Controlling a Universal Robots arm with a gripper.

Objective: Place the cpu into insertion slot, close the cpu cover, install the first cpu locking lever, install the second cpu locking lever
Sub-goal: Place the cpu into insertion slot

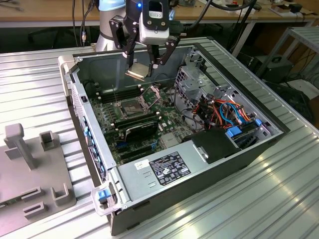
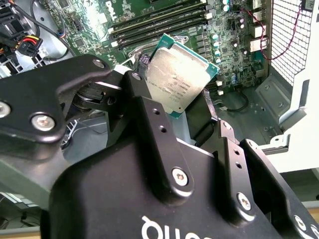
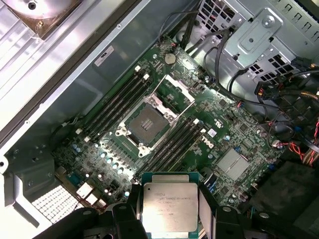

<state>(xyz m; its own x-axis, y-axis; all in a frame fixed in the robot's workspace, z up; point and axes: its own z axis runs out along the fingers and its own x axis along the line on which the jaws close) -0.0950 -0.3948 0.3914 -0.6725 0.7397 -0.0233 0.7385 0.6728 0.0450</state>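
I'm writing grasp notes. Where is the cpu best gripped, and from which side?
Pinch the cpu by two opposite edges from above, as the gripper does: it is thin, flat and square, and its underside is left free for the insertion slot.

This looks like a robotics lab or electronics workshop. An open desktop computer case (image 1: 199, 196) lies on a ribbed aluminium table (image 1: 259, 209). A grey moulded parts fixture (image 1: 30, 169) sits toward the table's edge on the exterior view's left, and cable-strewn wooden benches (image 1: 50, 17) stand behind.
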